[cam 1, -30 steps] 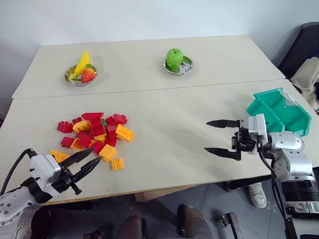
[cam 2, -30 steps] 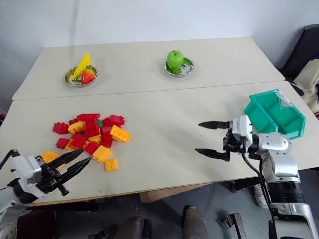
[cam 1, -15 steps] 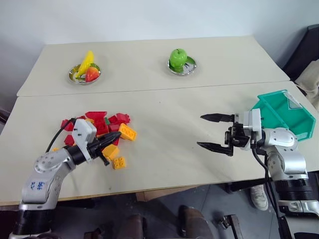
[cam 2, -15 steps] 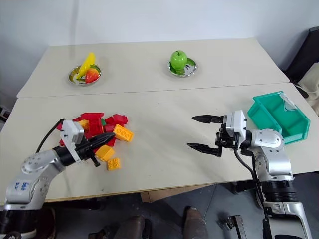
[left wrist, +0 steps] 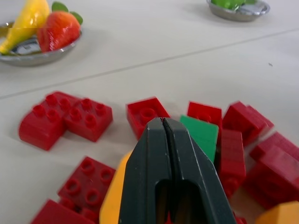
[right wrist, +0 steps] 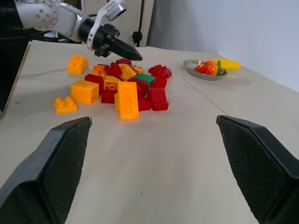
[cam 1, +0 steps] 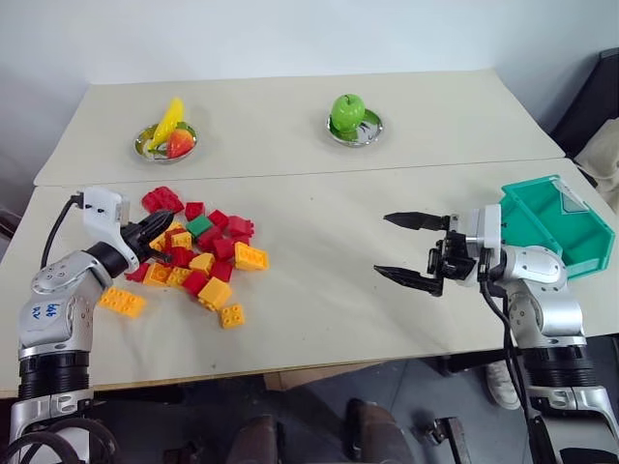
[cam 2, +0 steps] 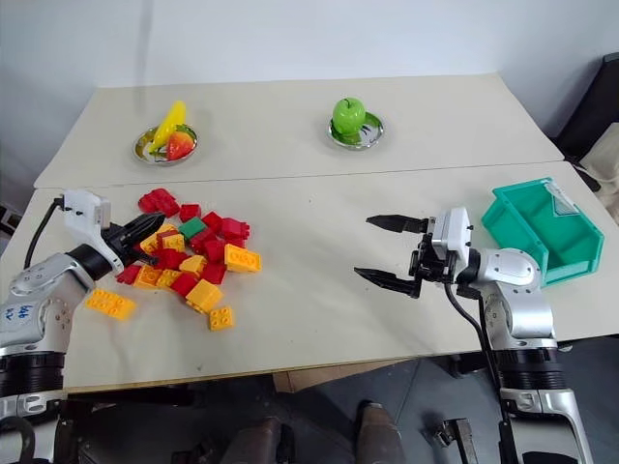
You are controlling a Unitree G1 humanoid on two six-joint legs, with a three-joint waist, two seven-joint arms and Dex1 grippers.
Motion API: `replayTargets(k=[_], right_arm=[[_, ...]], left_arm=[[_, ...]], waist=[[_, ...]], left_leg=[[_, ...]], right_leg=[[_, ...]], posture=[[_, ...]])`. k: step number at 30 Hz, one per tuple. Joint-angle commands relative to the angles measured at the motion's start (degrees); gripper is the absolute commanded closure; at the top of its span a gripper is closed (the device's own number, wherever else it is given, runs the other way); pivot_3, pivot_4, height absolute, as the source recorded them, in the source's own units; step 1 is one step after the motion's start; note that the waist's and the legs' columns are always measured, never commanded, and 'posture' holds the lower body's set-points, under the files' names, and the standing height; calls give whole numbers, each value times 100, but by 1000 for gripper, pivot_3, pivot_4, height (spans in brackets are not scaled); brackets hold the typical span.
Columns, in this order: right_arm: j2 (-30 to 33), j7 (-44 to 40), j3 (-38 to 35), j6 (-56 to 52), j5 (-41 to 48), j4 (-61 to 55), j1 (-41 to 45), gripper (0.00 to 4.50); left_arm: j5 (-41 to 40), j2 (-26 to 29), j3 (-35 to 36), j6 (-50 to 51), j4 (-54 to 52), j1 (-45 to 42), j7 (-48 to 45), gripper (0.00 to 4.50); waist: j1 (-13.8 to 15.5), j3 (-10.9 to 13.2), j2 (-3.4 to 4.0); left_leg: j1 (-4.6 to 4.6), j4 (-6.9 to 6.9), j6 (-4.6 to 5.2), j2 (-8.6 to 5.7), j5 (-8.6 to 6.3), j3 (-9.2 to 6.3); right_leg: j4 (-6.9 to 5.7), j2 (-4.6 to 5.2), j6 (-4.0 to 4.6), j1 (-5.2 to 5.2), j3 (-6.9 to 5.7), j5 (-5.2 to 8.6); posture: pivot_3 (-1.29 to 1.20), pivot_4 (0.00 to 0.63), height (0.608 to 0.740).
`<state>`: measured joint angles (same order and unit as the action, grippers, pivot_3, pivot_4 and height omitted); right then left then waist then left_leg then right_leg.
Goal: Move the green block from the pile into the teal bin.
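The green block lies among red bricks at the far side of the pile of red, yellow and orange bricks on the table's left. My left gripper is shut and empty. Its tip sits low at the pile's left edge, a short way left of the green block, with a red brick between them. My right gripper hovers open over bare table at the right, pointing toward the pile. The teal bin stands just behind that wrist, by the table's right edge.
A steel dish with a banana and a strawberry and another with a green apple sit on the far table. Loose yellow bricks lie near the front edge. A dark chair stands at the right.
My left arm swung from the table's front edge up through the pile to its left side, shutting on the way. The bricks spread and the green block came into the open. The right gripper barely moved.
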<state>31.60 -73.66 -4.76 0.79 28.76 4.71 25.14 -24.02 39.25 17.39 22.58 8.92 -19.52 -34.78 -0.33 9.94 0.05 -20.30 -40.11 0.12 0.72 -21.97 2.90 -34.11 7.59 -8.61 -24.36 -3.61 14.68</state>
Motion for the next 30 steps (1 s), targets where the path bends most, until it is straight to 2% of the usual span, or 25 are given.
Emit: replayTargets(k=[1,7,13,16,19,25,30], right_arm=[[-22,47,-27,106,29,-156,-57,0],[-54,96,-21,102,29,-227,-132,0],[-65,104,-31,95,54,-256,-166,0],[-107,98,-6,131,39,-224,-188,0],[-161,89,39,125,39,-206,-155,0],[-208,-31,102,181,3,16,51,0],[-225,-93,148,232,-16,216,201,0]], left_arm=[[-27,229,-243,-90,-605,388,-721,4478],[-332,526,-513,29,-1621,1101,-1763,4478],[-773,168,728,-236,-1777,1504,-1303,4478],[-1121,-309,1858,-590,-1845,2080,-949,4478],[-1275,-597,2599,-728,-1994,2793,-812,3927],[-1516,-1065,3421,-915,-2416,4069,-690,2191],[-1327,-1016,3356,-1140,-2333,4326,-701,680]], waist=[[-7,0,0],[9,0,0],[1,0,0],[-54,0,0],[-98,0,0],[-102,1,-3],[-32,0,-4]], left_leg=[[0,1,0,0,0,0],[-1,0,-1,2,-1,0],[0,1,-2,7,-1,-1],[1,5,-3,8,-2,4],[-1,6,-5,11,-5,2],[1,4,-1,10,-11,4],[2,1,0,10,-12,0]], right_leg=[[0,0,0,0,0,0],[1,2,1,0,1,0],[1,1,3,-1,0,0],[4,2,3,-4,1,0],[5,4,4,-4,-5,0],[7,10,8,-1,-4,-2],[7,11,15,1,-7,-3]], posture=[[0,150,740],[0,150,740],[0,150,740],[0,150,740],[0,150,740],[0,150,740],[0,150,740]])
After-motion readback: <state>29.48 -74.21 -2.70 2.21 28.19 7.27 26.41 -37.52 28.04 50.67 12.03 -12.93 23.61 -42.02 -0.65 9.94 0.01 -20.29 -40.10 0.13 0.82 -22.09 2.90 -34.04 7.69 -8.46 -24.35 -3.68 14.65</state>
